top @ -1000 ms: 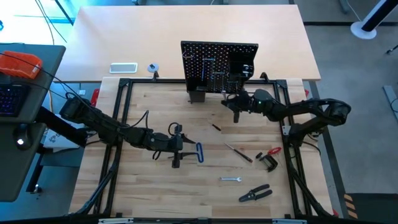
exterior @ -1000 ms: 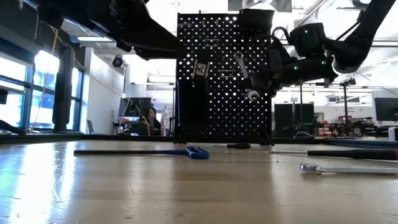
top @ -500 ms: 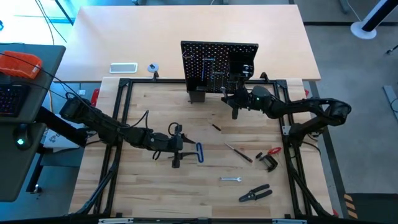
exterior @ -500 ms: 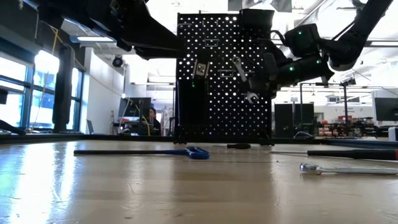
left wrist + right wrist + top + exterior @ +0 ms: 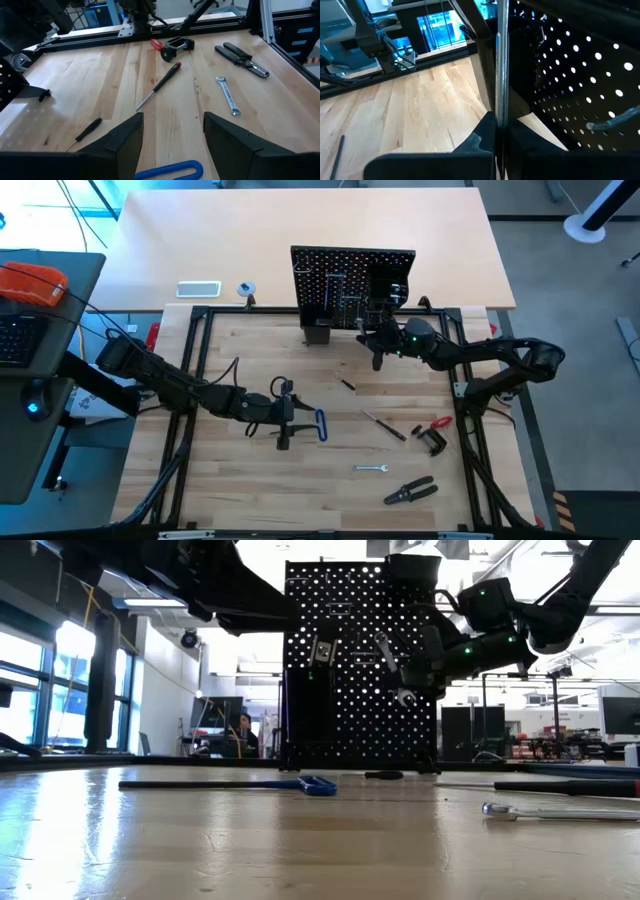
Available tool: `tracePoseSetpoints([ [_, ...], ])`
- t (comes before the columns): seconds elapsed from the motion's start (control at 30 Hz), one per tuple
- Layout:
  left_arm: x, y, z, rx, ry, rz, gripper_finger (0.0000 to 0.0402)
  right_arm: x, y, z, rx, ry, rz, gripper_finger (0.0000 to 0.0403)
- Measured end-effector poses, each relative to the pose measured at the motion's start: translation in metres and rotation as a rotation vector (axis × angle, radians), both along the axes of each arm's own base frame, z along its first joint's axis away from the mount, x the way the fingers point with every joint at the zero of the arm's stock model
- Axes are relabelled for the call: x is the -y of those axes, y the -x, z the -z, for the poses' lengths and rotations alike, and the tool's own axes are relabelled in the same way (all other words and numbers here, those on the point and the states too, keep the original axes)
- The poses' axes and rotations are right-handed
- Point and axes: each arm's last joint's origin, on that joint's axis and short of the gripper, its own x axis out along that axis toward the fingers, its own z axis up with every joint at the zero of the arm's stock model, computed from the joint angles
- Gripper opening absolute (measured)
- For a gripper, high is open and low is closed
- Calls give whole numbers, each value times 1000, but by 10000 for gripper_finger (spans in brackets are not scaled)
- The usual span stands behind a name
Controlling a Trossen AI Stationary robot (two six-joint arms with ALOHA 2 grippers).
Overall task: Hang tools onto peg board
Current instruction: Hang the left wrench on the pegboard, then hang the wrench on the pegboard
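The peg board (image 5: pixel 345 275) stands upright at the table's far middle (image 5: pixel 360 660). My right gripper (image 5: pixel 378 340) is shut on a silver wrench (image 5: pixel 392 665) just in front of the board's face. My left gripper (image 5: pixel 295 416) hovers open over the blue-handled key (image 5: pixel 320 425), which lies flat on the table. In the left wrist view the key's blue handle (image 5: pixel 170 170) shows between and below the fingers. A silver wrench (image 5: pixel 370 468), black-handled pliers (image 5: pixel 410 492), a red-and-black clamp (image 5: pixel 432 435) and two screwdrivers (image 5: pixel 385 425) (image 5: pixel 347 384) lie on the table's right half. My right gripper pinches the wrench's shaft (image 5: pixel 501 117) between its two fingers, which come nearly level from the table's right and lie across it. The wrench stands steeply tilted and clear of the table, its open end (image 5: pixel 405 697) below the fingers, close to the peg board.
Hooks and a black box bin (image 5: pixel 390 280) sit on the peg board. A white tray (image 5: pixel 198 289) and a small tape roll (image 5: pixel 245 289) lie behind the frame at the far left. Bare wood lies at the near left (image 5: pixel 220 490).
My right gripper has edged toward the peg board with the wrench and tipped a little; the wrench stays clear of the table.
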Motion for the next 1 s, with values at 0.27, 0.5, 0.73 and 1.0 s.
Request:
tracePoseSetpoints([
  [0.27, 0, 0, 0, 0, 2, -1, 197, 0, 1, 3, -33, -13, 54, 33],
  [0.5, 0, 0, 0, -1, 2, -1, 197, -6, -3, 3, -43, 10, 60, 108],
  [0.73, 1, 0, 0, -4, 8, 14, 197, -13, -6, 1, -34, 10, 89, 183],
  [1.0, 5, 2, 2, -27, 12, 37, 197, -34, 2, -14, -88, 12, 133, 194],
])
